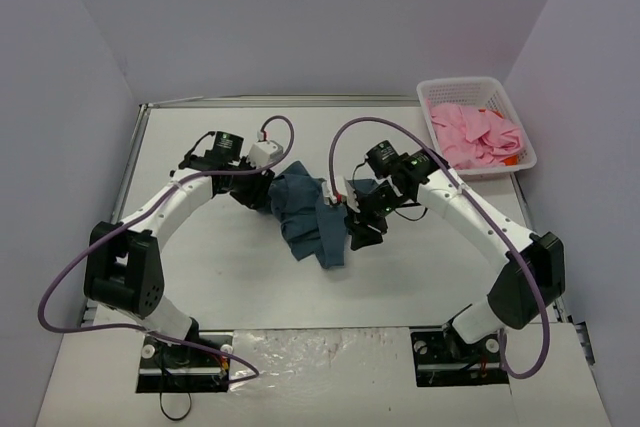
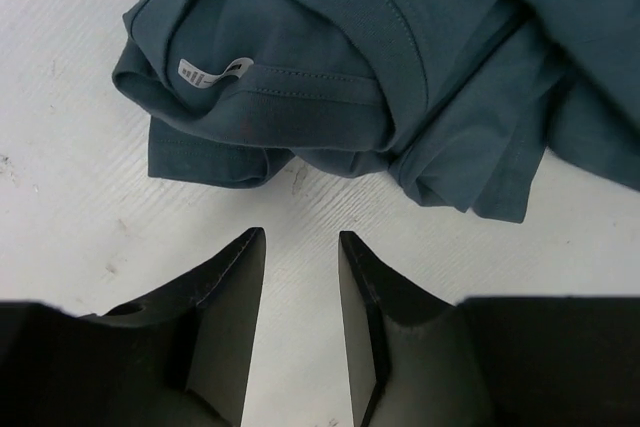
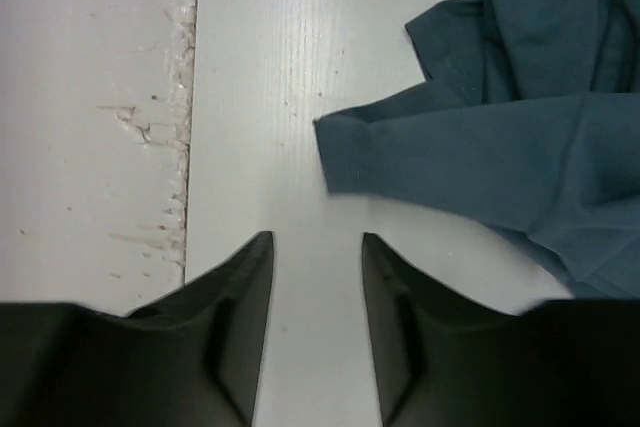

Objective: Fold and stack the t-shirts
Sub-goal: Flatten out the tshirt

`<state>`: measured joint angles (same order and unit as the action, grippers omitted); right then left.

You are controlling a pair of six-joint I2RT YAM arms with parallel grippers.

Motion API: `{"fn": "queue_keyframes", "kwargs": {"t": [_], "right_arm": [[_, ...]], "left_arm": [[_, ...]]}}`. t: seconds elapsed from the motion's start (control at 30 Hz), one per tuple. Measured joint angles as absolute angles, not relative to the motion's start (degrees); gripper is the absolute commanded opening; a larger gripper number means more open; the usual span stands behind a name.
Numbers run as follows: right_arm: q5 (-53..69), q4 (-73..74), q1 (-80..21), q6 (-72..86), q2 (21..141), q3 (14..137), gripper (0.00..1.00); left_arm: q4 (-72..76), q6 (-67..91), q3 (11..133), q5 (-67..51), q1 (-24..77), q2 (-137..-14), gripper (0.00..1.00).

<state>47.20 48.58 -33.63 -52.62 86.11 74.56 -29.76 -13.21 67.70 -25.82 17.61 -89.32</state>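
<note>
Just ahead of the left gripper (image 2: 300, 237), the teal-blue t-shirt (image 2: 330, 57) is soft matt cloth with stitched hems and a white label (image 2: 213, 71). Its fingers (image 2: 222, 297) look like dull black plastic. Under the right gripper (image 3: 317, 239) the white table (image 3: 250, 67) is smooth with a slight sheen, its coating chipped rough left of the fingers. Beyond it, a white plastic lattice basket (image 1: 478, 87) holds pink cloth (image 1: 475, 133).

A white lattice basket (image 1: 458, 81) sits at the far right corner of the white counter (image 1: 250, 277). A chipped, scuffed seam (image 3: 186, 97) runs along the counter's surface. Crinkled clear film (image 1: 320, 352) covers its near edge. Plain pale walls (image 1: 300, 17) enclose it.
</note>
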Motion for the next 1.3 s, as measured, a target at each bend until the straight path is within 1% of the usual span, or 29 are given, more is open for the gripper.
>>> {"fn": "queue_keyframes", "kwargs": {"t": [0.07, 0.13, 0.2, 0.23, 0.27, 0.33, 0.37, 0.47, 0.5, 0.6, 0.77, 0.87, 0.97, 1.2, 1.27, 1.3], "right_arm": [[47.5, 50.8, -32.5, -54.3, 86.1, 75.5, 0.49], [47.5, 52.0, -30.3, -56.2, 86.1, 76.4, 0.54], [47.8, 52.8, -26.5, -57.7, 86.1, 77.3, 0.56], [47.9, 53.1, -24.3, -58.4, 86.1, 77.9, 0.56], [47.8, 53.4, -22.0, -58.9, 86.3, 78.7, 0.57], [47.4, 53.1, -17.9, -59.2, 87.5, 81.1, 0.57], [46.9, 53.0, -16.4, -59.0, 88.6, 82.8, 0.57], [46.5, 51.9, -15.1, -57.9, 94.3, 89.1, 0.57], [46.5, 51.7, -15.2, -57.0, 97.0, 91.9, 0.57], [46.5, 50.4, -15.7, -54.1, 106.3, 101.2, 0.57], [45.9, 49.6, -17.2, -49.2, 121.9, 118.0, 0.56], [45.6, 49.2, -19.0, -47.4, 128.6, 125.3, 0.56], [45.0, 49.2, -22.2, -46.3, 132.9, 128.9, 0.57], [44.3, 49.6, -32.4, -46.3, 137.3, 129.4, 0.59], [44.2, 49.7, -34.5, -46.3, 138.2, 129.4, 0.59], [44.1, 49.8, -35.2, -46.3, 138.5, 129.4, 0.57]], "left_arm": [[-29.9, -13.0, 68.1, -26.8, 17.6, -89.5, 0.34], [-30.0, -13.0, 68.4, -27.7, 17.6, -89.8, 0.34], [-30.1, -13.0, 68.5, -28.6, 17.6, -90.2, 0.33], [-30.2, -13.0, 68.5, -28.8, 17.6, -90.3, 0.31], [-30.2, -13.0, 68.5, -29.1, 17.6, -90.4, 0.22], [-30.4, -12.8, 68.5, -29.9, 17.6, -90.5, 0.15], [-30.5, -12.9, 68.5, -30.2, 17.6, -90.5, 0.1], [-30.9, -13.0, 68.5, -30.9, 17.6, -90.5, 0.07], [-30.9, -13.0, 68.5, -30.9, 17.6, -90.4, 0.09], [-29.5, -12.9, 66.3, -28.5, 17.6, -86.8, 0.23], [-29.9, -13.7, 65.0, -24.2, 16.6, -77.1, 0.24], [-29.9, -14.3, 65.0, -22.7, 14.3, -73.5, 0.25], [-30.0, -14.5, 64.5, -21.9, 10.7, -71.5, 0.25], [-30.6, -14.6, 62.0, -21.1, 4.2, -69.4, 0.26], [-30.6, -14.5, 61.1, -21.1, 3.6, -69.1, 0.27], [-30.8, -14.5, 61.0, -21.2, 3.4, -69.1, 0.27]]}}
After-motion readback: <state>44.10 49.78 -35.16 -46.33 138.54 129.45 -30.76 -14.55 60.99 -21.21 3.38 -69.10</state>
